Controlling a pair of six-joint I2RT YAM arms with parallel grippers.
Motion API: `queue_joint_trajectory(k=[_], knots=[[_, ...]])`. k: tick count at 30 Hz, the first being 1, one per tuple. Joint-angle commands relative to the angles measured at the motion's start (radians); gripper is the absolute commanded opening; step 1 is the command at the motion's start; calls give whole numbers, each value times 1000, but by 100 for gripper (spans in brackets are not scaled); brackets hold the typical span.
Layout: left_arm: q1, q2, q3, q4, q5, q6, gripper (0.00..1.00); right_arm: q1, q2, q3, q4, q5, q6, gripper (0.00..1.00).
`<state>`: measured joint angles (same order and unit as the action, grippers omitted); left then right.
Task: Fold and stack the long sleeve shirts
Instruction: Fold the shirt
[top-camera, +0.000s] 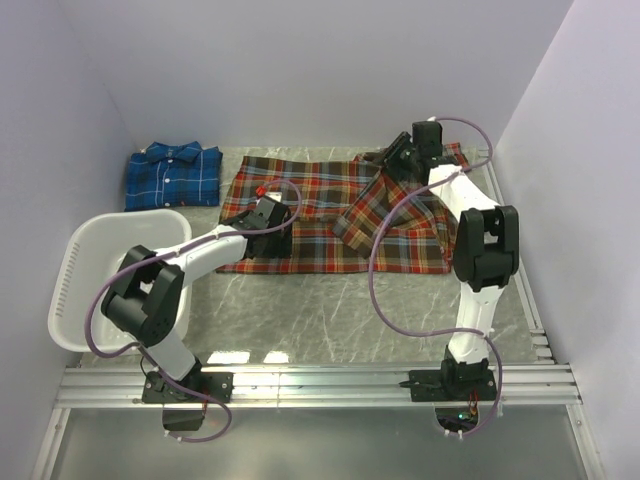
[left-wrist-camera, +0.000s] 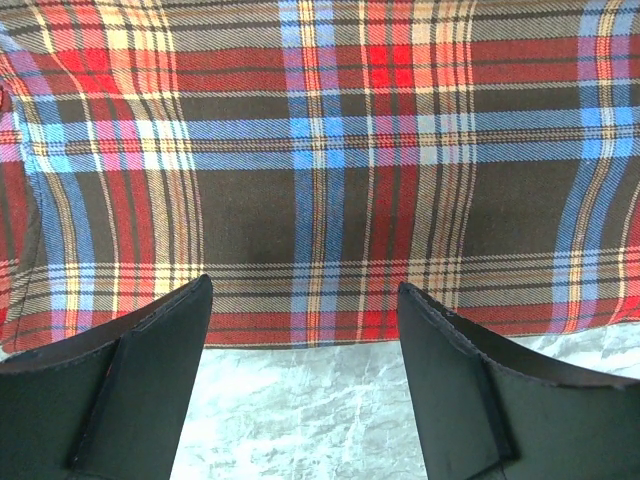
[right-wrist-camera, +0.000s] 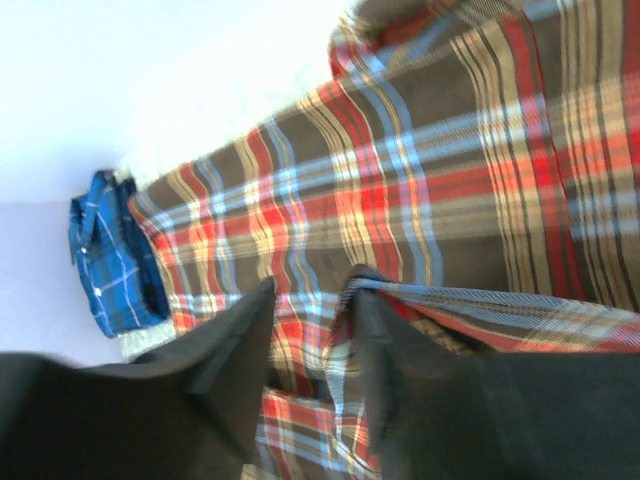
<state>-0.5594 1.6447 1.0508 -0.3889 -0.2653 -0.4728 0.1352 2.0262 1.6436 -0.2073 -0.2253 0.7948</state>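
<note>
Hanging over the near edge of the red shirt (left-wrist-camera: 320, 200), the left jaws stand wide apart; the right jaws, a little apart, have a fold lying on one.

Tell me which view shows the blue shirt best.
The top external view: the blue shirt lies folded and whole at the far left, collar showing. The right wrist view catches it small and blurred at its left edge. The left wrist view misses it.

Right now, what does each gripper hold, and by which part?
Left gripper: nothing, open over the hem of the red plaid shirt. Right gripper: at its raised fold; grip cannot be told.
</note>
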Motion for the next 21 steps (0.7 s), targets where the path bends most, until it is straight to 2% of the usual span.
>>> queue_joint_trajectory(k=[1,5,13,16,21], knots=[[9,0,40,-13,9,-24,80,-9,6,116,-33,17,-46,55],[39,-6,52,-30,41,-84,80,-23,-40,147,-115,47,-101,61],[130,76,179,-64,107,-158,79,-52,-248,-22,-201,86,-203,63],[179,125,201,-67,139,-184,79,-65,-341,-169,-176,70,-178,59],[254,198,189,-57,215,-236,78,-131,-452,-536,-29,-15,-50,52]])
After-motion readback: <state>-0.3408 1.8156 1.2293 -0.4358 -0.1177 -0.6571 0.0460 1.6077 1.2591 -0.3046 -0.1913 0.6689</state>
